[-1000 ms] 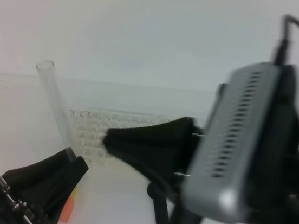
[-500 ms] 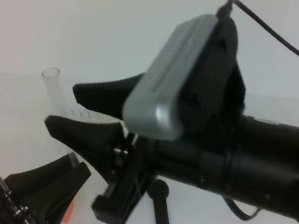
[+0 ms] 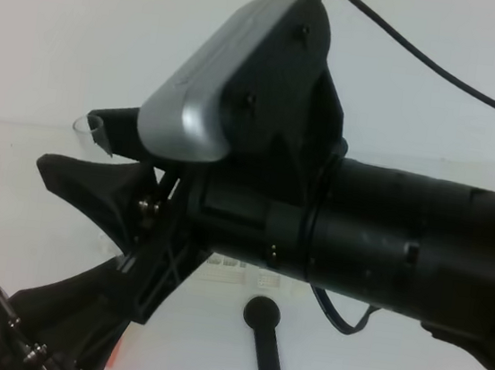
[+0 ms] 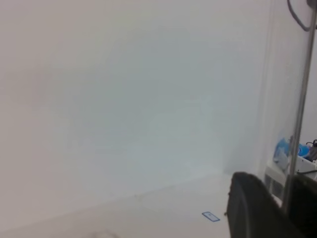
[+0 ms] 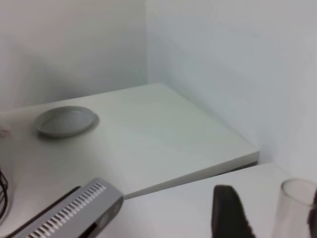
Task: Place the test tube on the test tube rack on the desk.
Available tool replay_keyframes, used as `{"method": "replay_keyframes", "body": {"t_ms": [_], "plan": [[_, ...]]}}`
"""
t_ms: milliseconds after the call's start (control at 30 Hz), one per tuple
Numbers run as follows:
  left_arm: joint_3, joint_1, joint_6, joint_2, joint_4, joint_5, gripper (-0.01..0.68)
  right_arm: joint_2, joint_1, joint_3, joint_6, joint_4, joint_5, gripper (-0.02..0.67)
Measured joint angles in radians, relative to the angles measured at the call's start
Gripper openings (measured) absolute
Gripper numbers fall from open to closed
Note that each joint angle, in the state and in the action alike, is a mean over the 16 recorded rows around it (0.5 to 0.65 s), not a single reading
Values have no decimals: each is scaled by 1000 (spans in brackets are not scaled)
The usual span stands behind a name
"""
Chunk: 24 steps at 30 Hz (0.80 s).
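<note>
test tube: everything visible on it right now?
Little shows. The test tube is clear, colourless and glass-like, with an open round rim. In the high view only that rim peeks out left of the right gripper, whose black fingers stand open above and below it. The right wrist view shows its upper part upright between the fingers. Its lower part is hidden, so contact cannot be told.

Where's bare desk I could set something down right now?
Bare desk at far left, beyond the tube, and front right of the black rod. Crowded in the middle: right gripper open around the tube, rack beneath, left gripper below.
</note>
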Motion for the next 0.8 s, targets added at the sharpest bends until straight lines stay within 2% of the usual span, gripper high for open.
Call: {"method": "replay_keyframes", "body": {"t_ms": [533,800], "plan": [[0,0,-20,0,-16,6,1,24,0,-13,-11,6,-13,154],[0,0,-38,0,-63,21,53,26,0,-14,-25,13,-14,124]]}}
